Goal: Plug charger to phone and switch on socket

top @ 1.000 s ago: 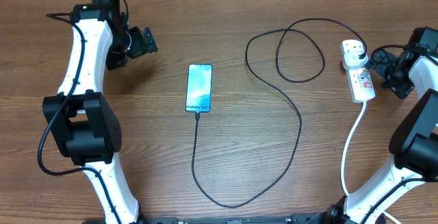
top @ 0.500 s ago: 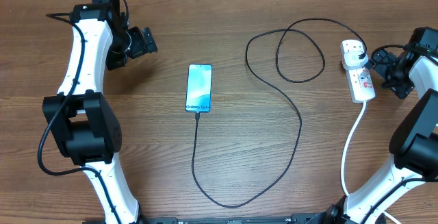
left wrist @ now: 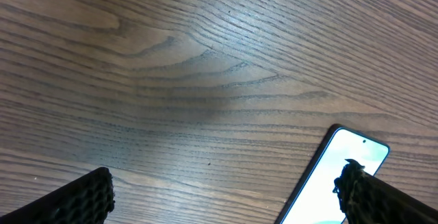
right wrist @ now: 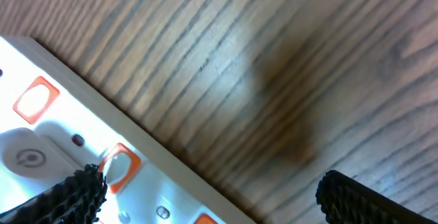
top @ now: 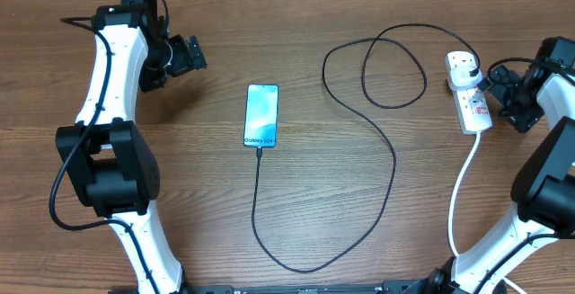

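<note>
The right gripper (right wrist: 212,193) is spread wide and empty, one finger (right wrist: 68,196) beside a red switch (right wrist: 118,164) on the power strip (right wrist: 41,135). The left gripper (left wrist: 226,196) is wide open and empty near the phone (top: 261,115), whose lower edge meets the charger cable (top: 393,164).

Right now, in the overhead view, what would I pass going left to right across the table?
left end effector → phone → charger loop → socket → right end effector
</note>
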You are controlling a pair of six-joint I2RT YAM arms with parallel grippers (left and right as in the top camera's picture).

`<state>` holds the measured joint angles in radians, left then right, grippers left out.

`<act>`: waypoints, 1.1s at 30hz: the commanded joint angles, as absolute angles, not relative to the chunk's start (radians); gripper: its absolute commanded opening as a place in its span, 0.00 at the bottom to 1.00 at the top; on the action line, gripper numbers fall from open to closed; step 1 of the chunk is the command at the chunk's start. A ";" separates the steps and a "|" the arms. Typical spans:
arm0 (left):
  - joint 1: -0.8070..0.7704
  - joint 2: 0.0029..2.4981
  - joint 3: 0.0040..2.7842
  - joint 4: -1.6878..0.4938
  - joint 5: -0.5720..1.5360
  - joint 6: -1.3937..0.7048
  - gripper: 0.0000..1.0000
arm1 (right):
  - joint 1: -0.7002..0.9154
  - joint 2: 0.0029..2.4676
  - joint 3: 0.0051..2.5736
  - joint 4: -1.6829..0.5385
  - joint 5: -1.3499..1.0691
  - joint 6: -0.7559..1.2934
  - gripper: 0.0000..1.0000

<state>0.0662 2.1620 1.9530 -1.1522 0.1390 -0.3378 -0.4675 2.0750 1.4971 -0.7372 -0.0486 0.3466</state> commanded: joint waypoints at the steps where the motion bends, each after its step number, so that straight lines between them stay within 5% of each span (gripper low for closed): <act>1: 0.065 2.155 1.961 -1.151 0.147 -0.337 1.00 | -0.464 2.090 1.491 -0.735 -0.057 0.364 1.00; 33: 0.065 2.155 1.961 -1.151 0.147 -0.337 1.00 | -0.496 2.089 1.394 -0.645 -0.183 0.393 1.00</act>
